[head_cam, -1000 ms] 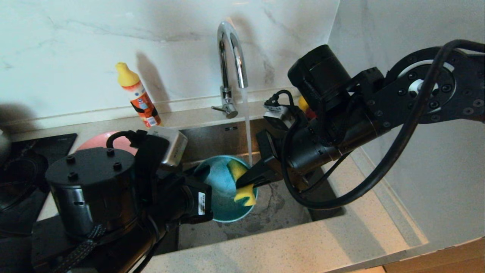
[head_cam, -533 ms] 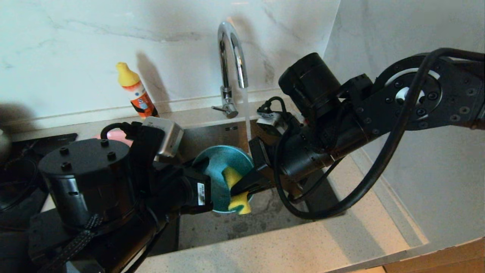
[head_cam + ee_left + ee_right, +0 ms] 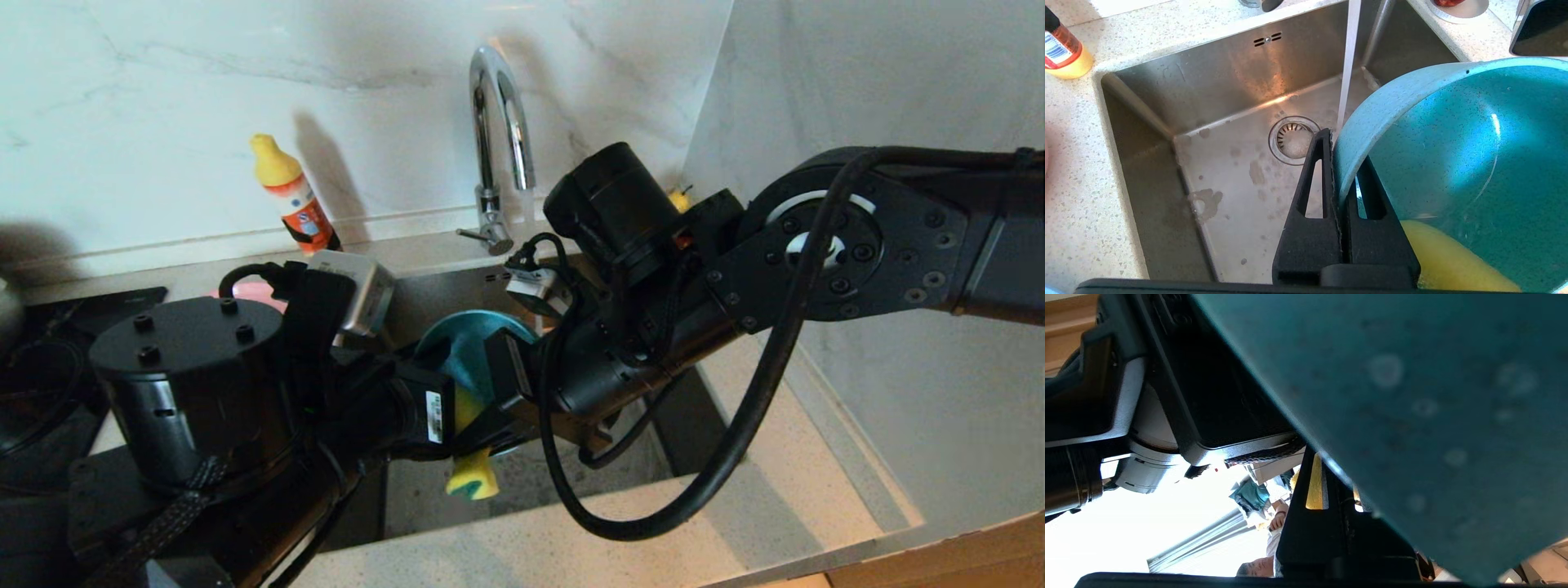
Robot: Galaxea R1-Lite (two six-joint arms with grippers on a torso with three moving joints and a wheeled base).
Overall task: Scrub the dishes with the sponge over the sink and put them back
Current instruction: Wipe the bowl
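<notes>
- the sponge (image 3: 471, 480) hangs nearest of all, low over the near side of the sink (image 3: 1180, 87), pinched in the shut right claw (image 3: 482, 441). much of it sticks out below the grip and it looks bent, so a hard push against the bowl could squeeze it loose and drop it into the basin.
- just behind it, the left claw (image 3: 1338, 163) is closed thin on the rim of the teal bowl (image 3: 1453, 163), one finger inside and one outside. the bowl is tilted on edge above the sink floor. it is a narrow hold on a wet rim, so scrubbing pressure from the right may twist the bowl around the pinch or slide it out.
- the two arms crowd close together over the near left part of the sink, and the right arm's cable loops low there. a wide stroke risks arm hitting arm, or the cable snagging.
- farther back, the water stream (image 3: 1347, 73) falls beside the bowl's edge. tipping the bowl into it could send spray onto the counter.
- at the far left, the soap bottle (image 3: 292, 204) stands on the counter, and a pink plate (image 3: 237, 292) peeks out behind the left arm. a swing back that way might knock them.
</notes>
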